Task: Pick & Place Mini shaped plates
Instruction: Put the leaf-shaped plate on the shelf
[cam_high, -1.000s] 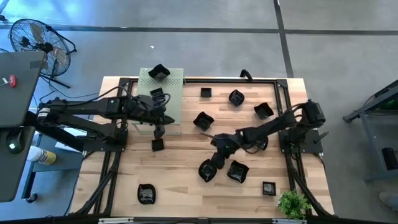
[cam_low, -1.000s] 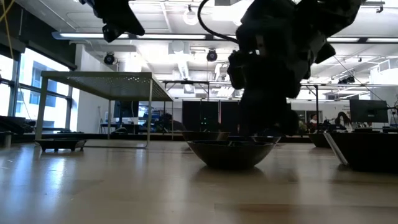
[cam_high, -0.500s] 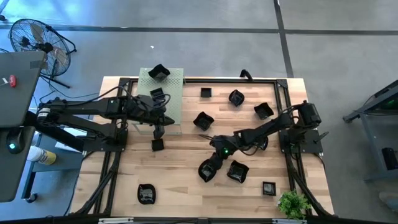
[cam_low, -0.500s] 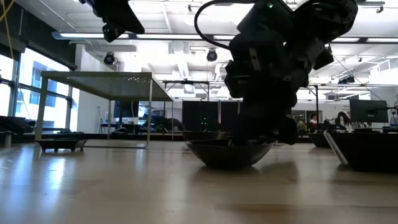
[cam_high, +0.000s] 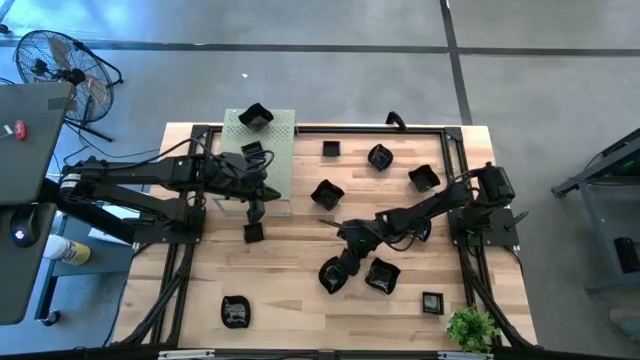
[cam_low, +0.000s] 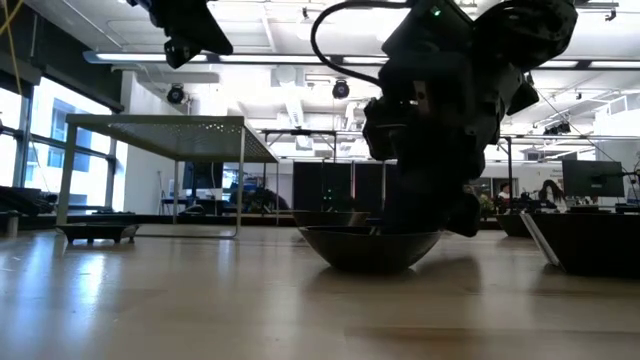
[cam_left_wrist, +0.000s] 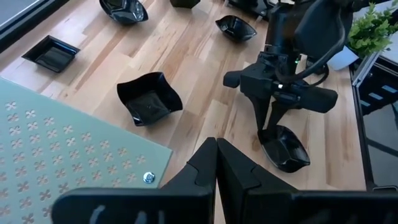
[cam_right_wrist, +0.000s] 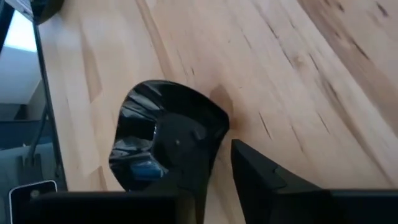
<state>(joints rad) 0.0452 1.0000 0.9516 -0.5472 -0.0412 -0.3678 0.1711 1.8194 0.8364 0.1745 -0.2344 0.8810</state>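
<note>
R hand (cam_right_wrist: 214, 163) fingertip hides part of wavy plate (cam_right_wrist: 166, 134) rim.

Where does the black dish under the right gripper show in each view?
High: black dish, lower centre, at the right gripper.
Low: centre, on the table.
Left wrist: right side, beneath the right arm.
Right wrist: lower left, one finger inside its rim.
Shared landmark: the right gripper.

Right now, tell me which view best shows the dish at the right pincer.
The right wrist view: the black dish is left of centre, one finger inside the rim, the other outside. The left wrist view shows the dish under the right pincer. High view: small. Low view: side profile only.
</note>
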